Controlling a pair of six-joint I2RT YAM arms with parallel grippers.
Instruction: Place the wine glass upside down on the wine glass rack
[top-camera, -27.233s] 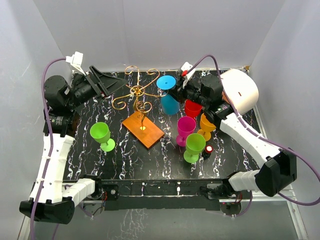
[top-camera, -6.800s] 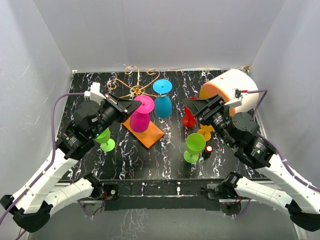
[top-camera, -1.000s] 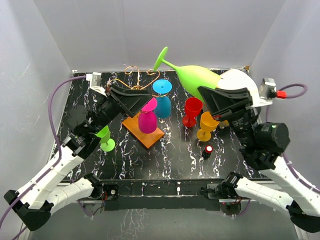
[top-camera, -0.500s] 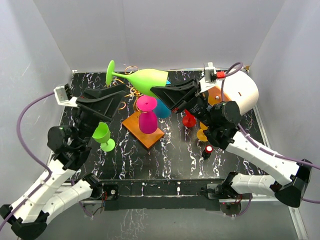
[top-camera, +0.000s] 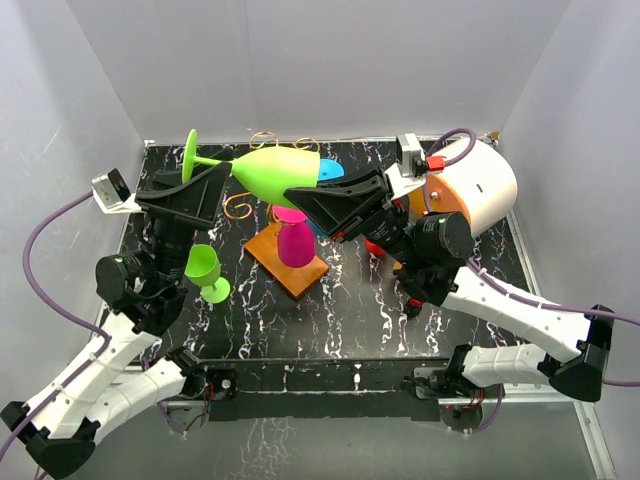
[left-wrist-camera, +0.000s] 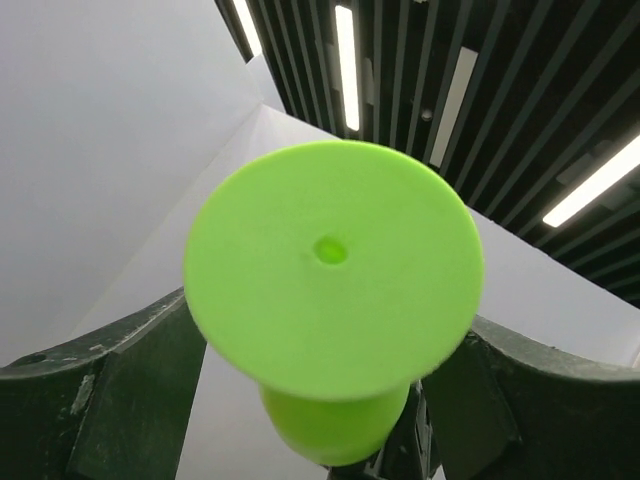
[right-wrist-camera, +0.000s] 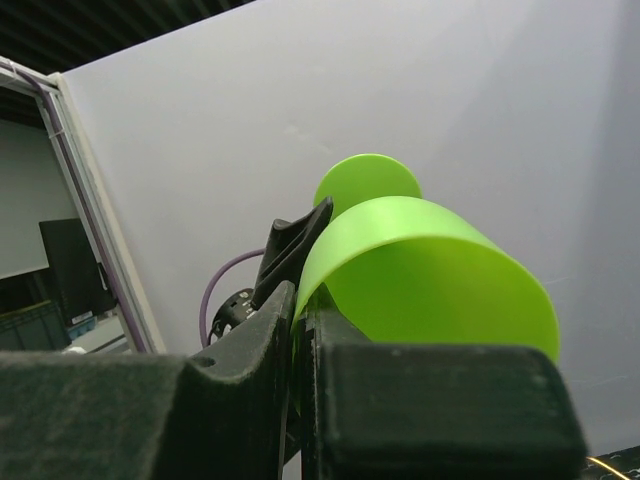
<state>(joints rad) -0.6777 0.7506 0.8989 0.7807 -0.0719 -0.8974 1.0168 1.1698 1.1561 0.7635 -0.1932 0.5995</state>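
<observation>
Lime wine glass (right-wrist-camera: 430, 275) in right tool (right-wrist-camera: 300, 338)

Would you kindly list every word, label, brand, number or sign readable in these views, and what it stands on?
None: no readable text appears on the green wine glass, the magenta glass, the wine glass rack or anything else in any view.

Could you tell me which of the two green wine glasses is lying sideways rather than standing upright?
The raised green glass, held horizontally in the air by the right gripper; the other green glass stands upright on the table.
</observation>
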